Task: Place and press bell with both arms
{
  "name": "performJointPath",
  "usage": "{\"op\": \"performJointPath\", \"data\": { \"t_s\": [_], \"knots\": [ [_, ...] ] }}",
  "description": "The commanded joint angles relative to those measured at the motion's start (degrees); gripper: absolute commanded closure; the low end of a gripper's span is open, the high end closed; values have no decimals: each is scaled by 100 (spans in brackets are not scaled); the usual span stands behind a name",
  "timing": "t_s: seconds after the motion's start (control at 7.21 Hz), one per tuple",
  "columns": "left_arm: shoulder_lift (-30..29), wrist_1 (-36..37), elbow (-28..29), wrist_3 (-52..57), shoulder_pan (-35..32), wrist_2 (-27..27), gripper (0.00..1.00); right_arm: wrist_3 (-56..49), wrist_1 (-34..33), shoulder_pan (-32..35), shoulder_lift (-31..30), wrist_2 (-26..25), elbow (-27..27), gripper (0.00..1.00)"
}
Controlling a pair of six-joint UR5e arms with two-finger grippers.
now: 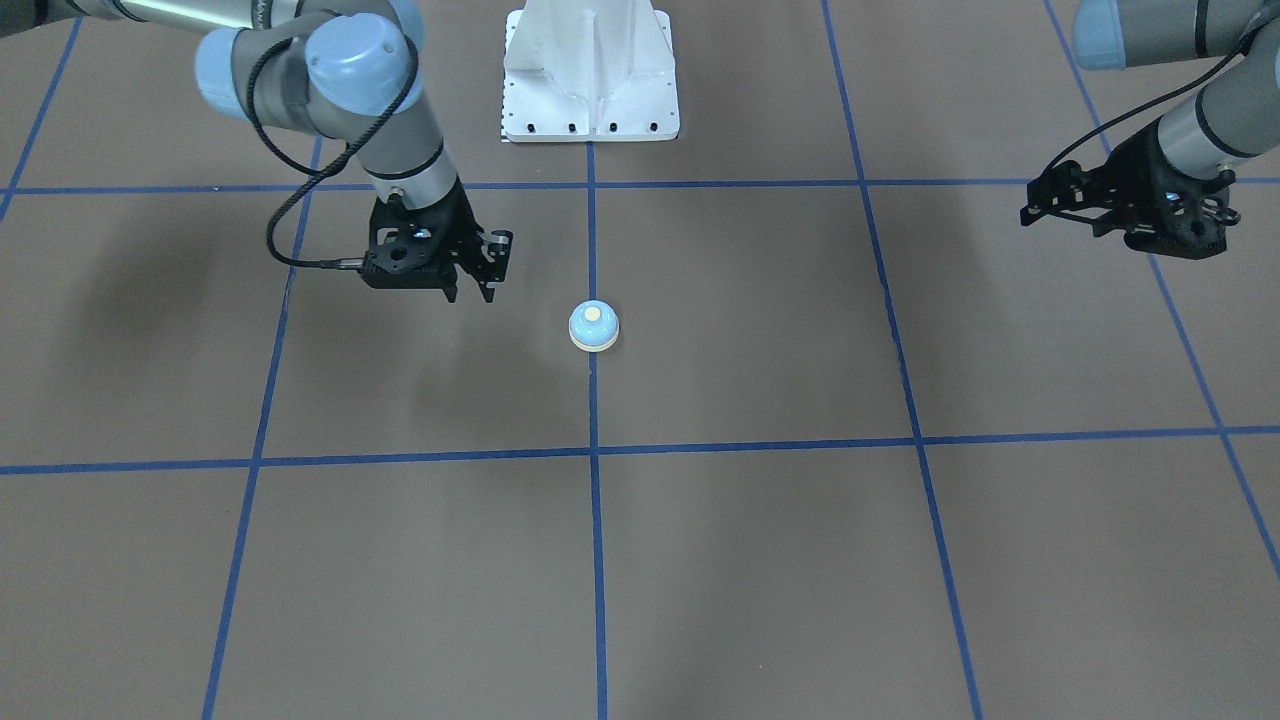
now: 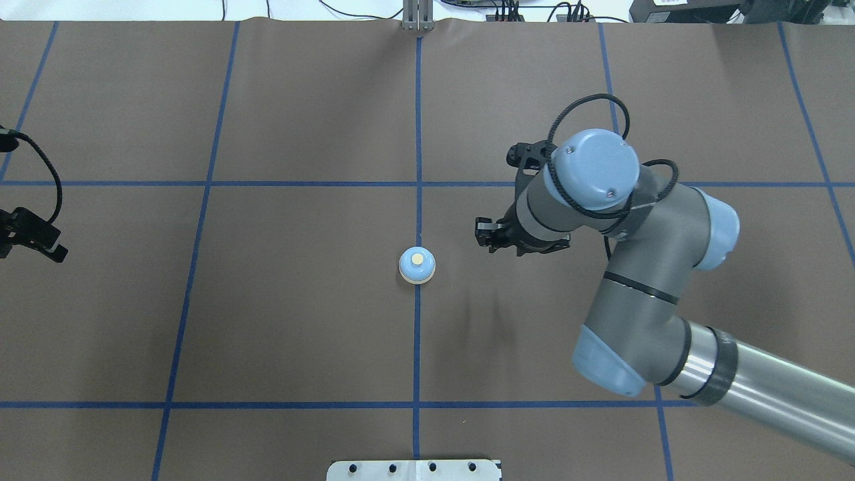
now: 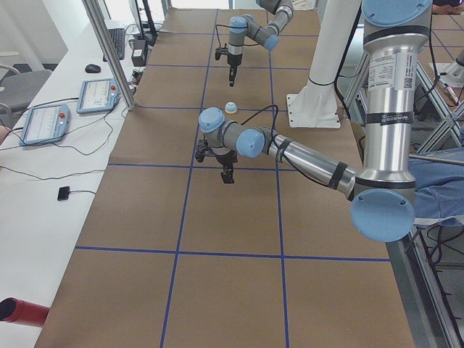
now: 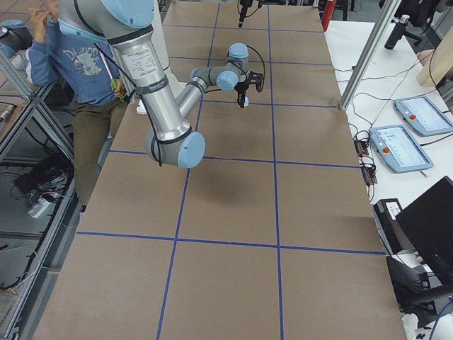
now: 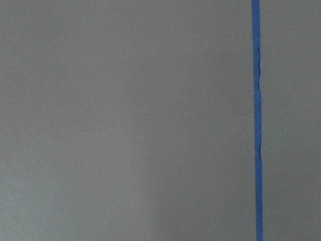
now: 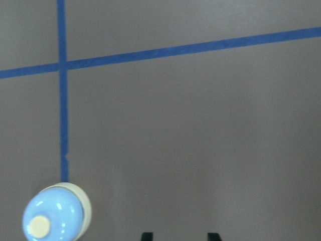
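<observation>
The bell (image 1: 593,325), a small light-blue dome with a cream base and cream button, stands upright on the centre blue tape line (image 2: 417,265). My right gripper (image 1: 474,292) hovers just beside it, toward the robot's right, open and empty (image 2: 486,238). The right wrist view shows the bell (image 6: 56,215) at lower left and two separated fingertips (image 6: 146,235) at the bottom edge. My left gripper (image 1: 1045,200) is far off at the table's left side (image 2: 45,243), apparently open and empty. The left wrist view shows only bare table and a tape line.
The white bolted pedestal (image 1: 590,75) stands at the robot's edge of the table, behind the bell. Blue tape lines (image 1: 592,455) divide the brown table into squares. Operator pendants (image 3: 45,122) lie on the side bench beyond the far edge.
</observation>
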Motion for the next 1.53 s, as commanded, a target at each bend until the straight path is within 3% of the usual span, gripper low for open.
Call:
{"op": "performJointPath", "data": {
  "t_s": [0.0,0.28,0.69,1.11,1.39],
  "knots": [
    [66,-25,-83,26,-290,-3,1,-1253,21,889,-1231,738,664,0],
    [478,27,-102,1353,-920,-20,1,-2633,21,1917,-2172,1295,938,0],
    [875,-17,600,3517,-2108,-3,1,-5101,13,3613,-3378,1867,869,0],
    [1499,-25,400,4043,-2779,-29,1,-7230,4,5065,-4154,2272,431,0],
    [1508,36,496,3964,-2823,-3,1,-7324,-5,5183,-4234,2272,412,0]
  ]
}}
